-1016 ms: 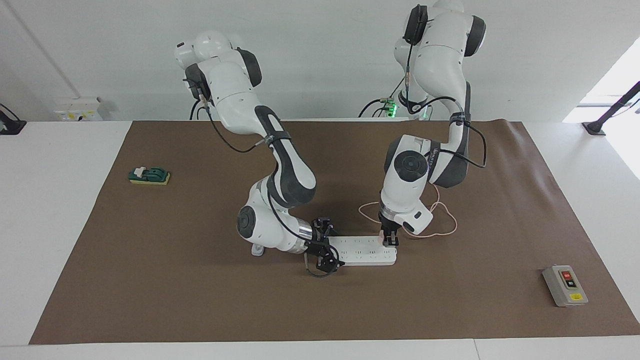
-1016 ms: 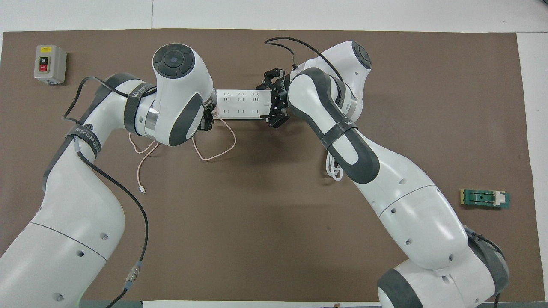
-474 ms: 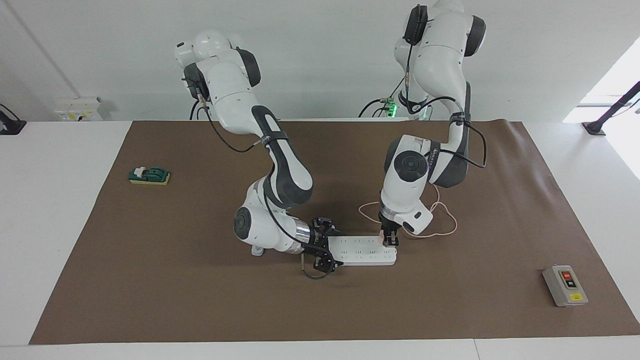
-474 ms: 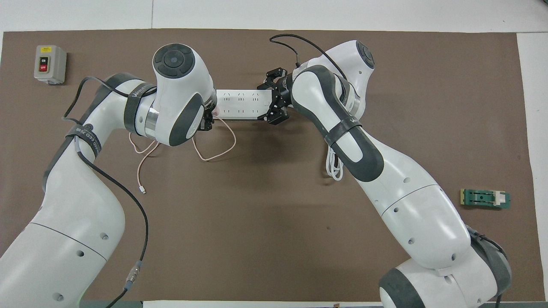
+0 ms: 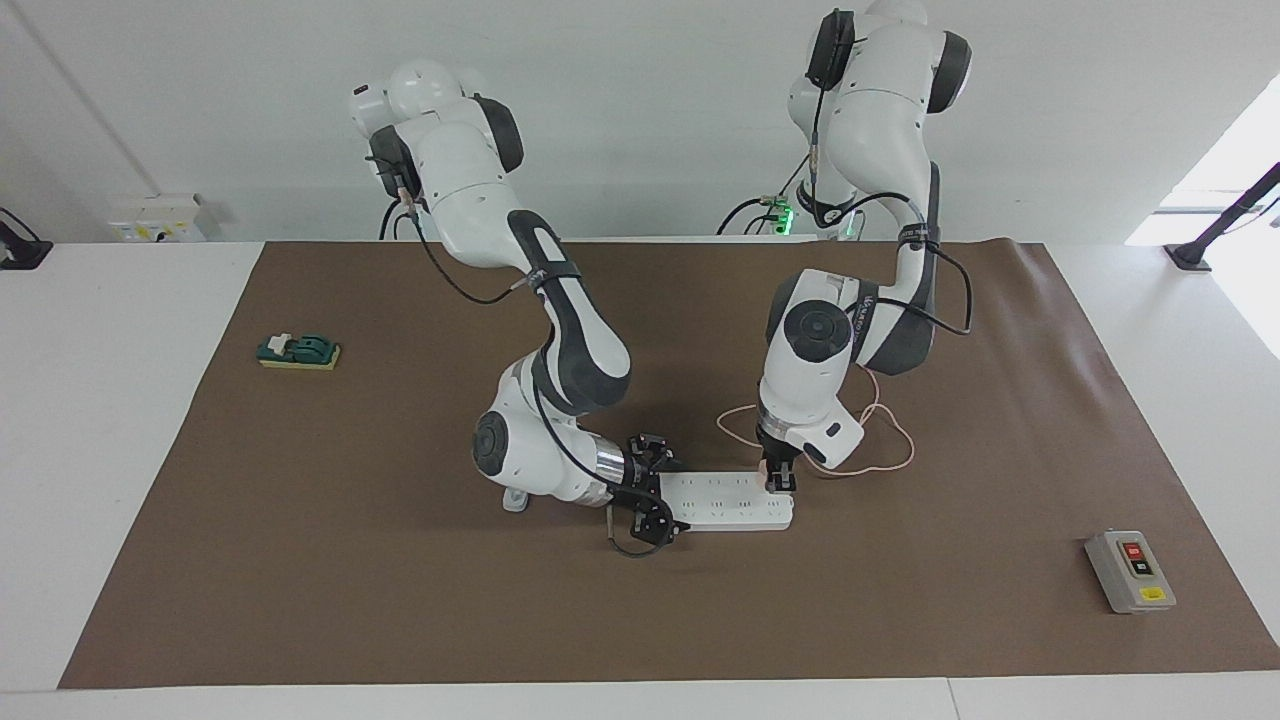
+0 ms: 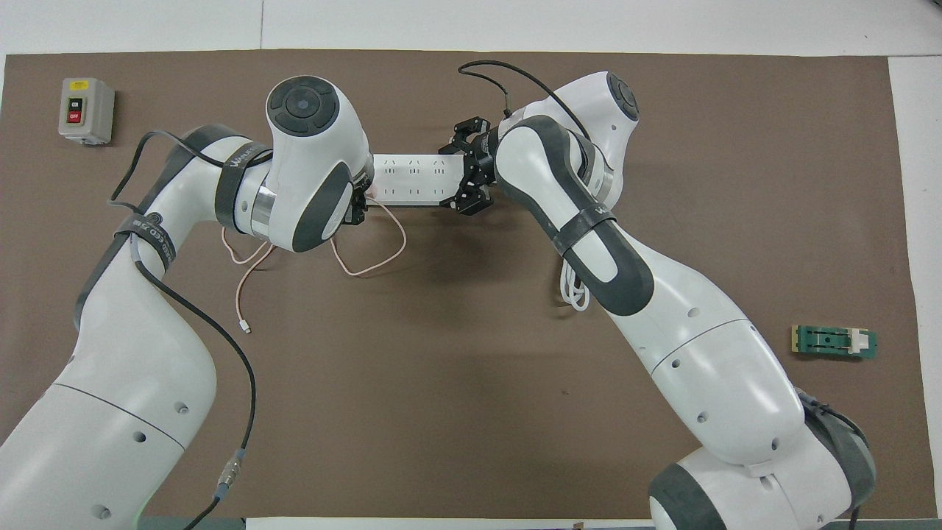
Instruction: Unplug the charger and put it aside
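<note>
Your left gripper is down at one end of the white power strip, the end toward the left arm. Its fingers are closed on the charger, a small pink cube that sits on the strip. Only a little pink bit shows under the left arm from above, so you cannot tell if the plug is still fully in.

The charger's thin pink cable loops on the brown mat, nearer to the robots than the strip. Its loose end lies flat on the mat, nearer still to the robots.

Your right gripper is low at the other end of the strip, the end toward the right arm. It leans at a slant and its fingers reach around the end of the strip. You cannot tell if they press on it.

The strip's thick white cord peeks out from under the right arm.

A grey switch box sits well apart, toward the left arm's end of the table. A small green block sits well apart toward the right arm's end.
</note>
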Controlling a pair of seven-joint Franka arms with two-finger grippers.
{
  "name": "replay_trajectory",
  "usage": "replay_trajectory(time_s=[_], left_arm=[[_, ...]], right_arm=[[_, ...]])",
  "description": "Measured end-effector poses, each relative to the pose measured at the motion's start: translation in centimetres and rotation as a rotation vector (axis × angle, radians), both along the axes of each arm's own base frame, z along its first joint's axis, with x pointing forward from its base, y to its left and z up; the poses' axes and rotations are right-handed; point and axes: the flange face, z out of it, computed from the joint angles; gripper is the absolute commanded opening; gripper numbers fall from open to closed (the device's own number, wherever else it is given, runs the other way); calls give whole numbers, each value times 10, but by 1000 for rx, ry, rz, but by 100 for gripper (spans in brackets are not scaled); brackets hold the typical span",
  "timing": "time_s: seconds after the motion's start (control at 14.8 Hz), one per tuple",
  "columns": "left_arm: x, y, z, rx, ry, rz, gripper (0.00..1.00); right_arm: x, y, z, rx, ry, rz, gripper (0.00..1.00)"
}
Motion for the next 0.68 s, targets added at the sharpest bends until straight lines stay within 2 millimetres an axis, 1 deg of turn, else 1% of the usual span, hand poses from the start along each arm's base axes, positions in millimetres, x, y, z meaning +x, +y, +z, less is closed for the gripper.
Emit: replay_trajectory(time_s=[0.14, 0.2, 0.27, 0.34, 0.54, 0.61, 0.68], left_arm=[[0, 0, 0, 0, 0, 0, 25], [0, 0, 0, 1, 0, 0, 25], [0, 0, 0, 1, 0, -1, 25], [0, 0, 0, 1, 0, -1, 24], [0, 0, 0, 1, -2, -2, 15], [0, 0, 1, 1, -4, -2, 9], [1, 0, 1, 0, -7, -2, 6]], right_arm=[[-1, 2, 0, 0, -11, 8, 100], [-1, 3, -1, 0, -21, 16, 64], [-1, 3, -1, -1, -28, 20, 18], [0, 2, 0, -2, -38, 17, 0], [0, 2, 0, -2, -38, 16, 0], [0, 2, 0, -2, -38, 16, 0], [0, 2, 0, -2, -37, 16, 0]])
